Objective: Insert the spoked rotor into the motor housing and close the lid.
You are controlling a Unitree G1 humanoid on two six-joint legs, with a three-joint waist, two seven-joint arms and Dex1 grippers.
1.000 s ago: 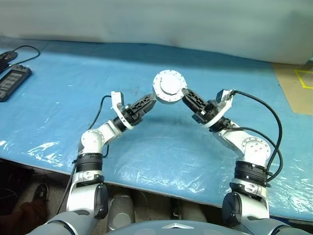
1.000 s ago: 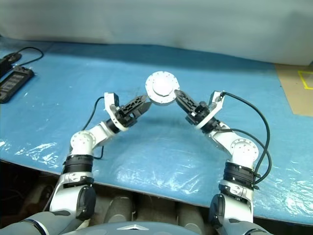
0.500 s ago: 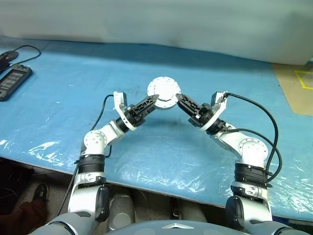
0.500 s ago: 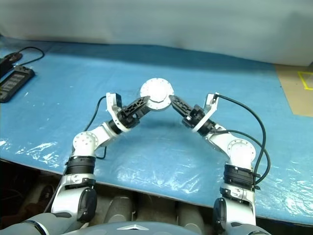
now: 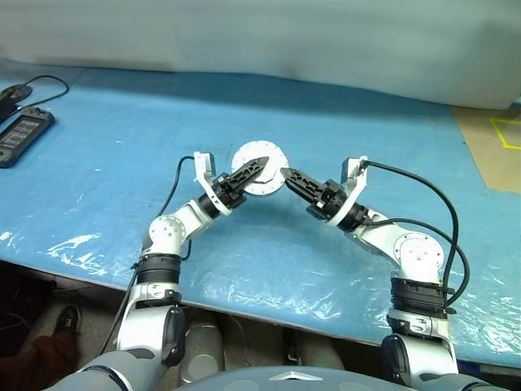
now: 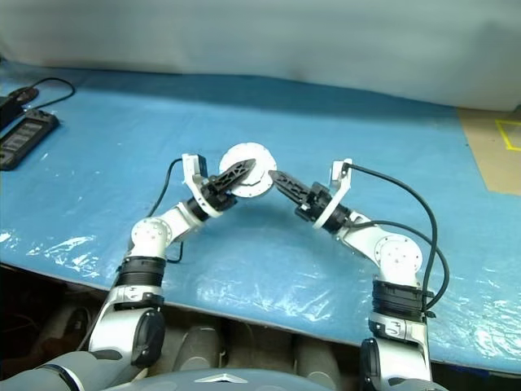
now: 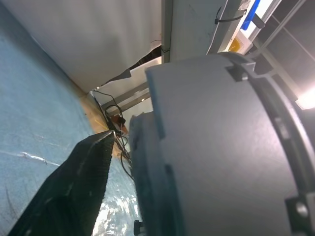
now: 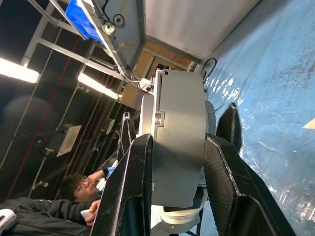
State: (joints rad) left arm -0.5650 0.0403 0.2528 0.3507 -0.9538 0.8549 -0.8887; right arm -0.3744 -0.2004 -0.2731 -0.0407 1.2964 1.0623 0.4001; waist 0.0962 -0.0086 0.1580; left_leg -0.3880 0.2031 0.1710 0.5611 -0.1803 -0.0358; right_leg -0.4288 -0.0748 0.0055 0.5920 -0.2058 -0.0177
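Right tool carried housing [image 5: 259,169] nearer; blue table [image 5: 366,122].

I can't read any words, numbers or brand names here. The flat black device [image 5: 23,137] far off on the left of the blue table cover [image 5: 122,155] shows pale marks on top, but they are too small to make out. On the brown part of the table top at the far right there are yellow tape lines [image 5: 506,130]; they make a box corner, not a letter or a number. The blue bin [image 8: 81,17] up on the shelf shows no label that I can read. The round silver motor part [image 5: 259,169] between the two arms shows small dots round its edge and no writing.
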